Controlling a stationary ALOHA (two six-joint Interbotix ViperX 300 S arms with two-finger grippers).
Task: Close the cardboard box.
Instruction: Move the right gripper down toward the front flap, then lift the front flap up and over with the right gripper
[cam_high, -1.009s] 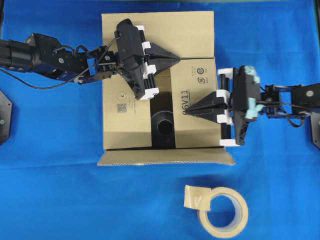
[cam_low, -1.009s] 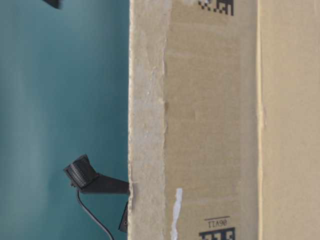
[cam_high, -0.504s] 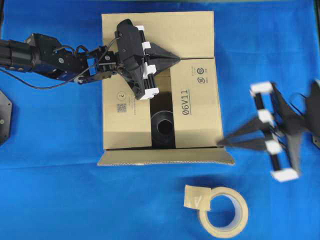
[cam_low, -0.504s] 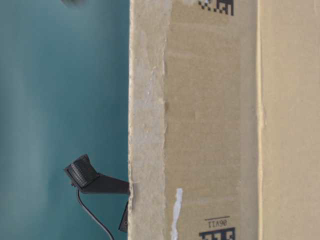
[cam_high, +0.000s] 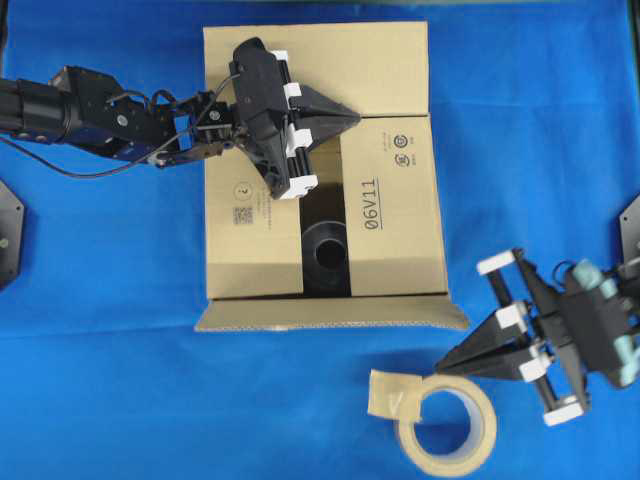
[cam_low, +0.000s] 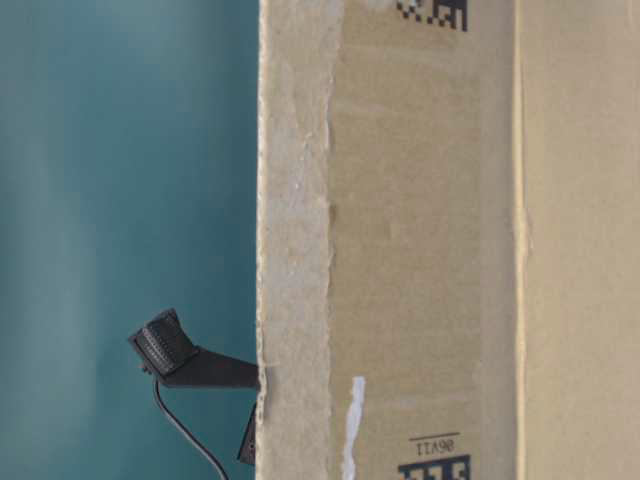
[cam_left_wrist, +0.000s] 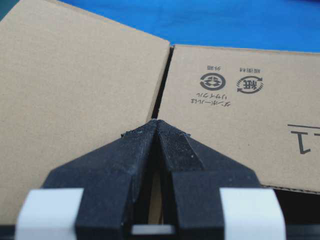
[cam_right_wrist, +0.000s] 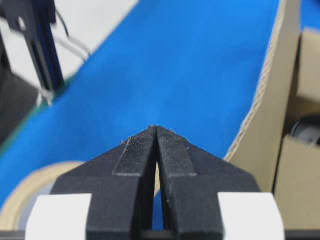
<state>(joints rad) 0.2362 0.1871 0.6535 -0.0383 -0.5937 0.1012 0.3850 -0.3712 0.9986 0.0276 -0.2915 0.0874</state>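
The box (cam_high: 322, 165) is set at the centre of the blue cloth (cam_high: 120, 380), toward twelve o'clock, and is only partly closed. The far flap (cam_high: 370, 65) and the two side flaps are folded flat, while the near flap (cam_high: 330, 316) at six o'clock is splayed outward, so that a dark gap is left through which a black round object (cam_high: 325, 250) is seen inside. The left gripper (cam_high: 350, 117) is laid over the box top from nine o'clock, its fingers pressed together with nothing between them; in the left wrist view the tip (cam_left_wrist: 156, 125) is seen resting at the seam where the far flap meets the right flap (cam_left_wrist: 240, 110), and it is judged to be placed there so that the folded flaps are held down and kept from springing up. The right gripper (cam_high: 447, 362) is found off the box at about four o'clock, also clenched on nothing, its tip pointed between the near flap's right corner and the tape roll (cam_high: 440, 425). This low, outside position is judged to be taken so that the near flap can be approached from beneath and lifted over. The table-level view is mostly filled by a wall of the box (cam_low: 430, 240), and a black device with a cable is shown at the left.
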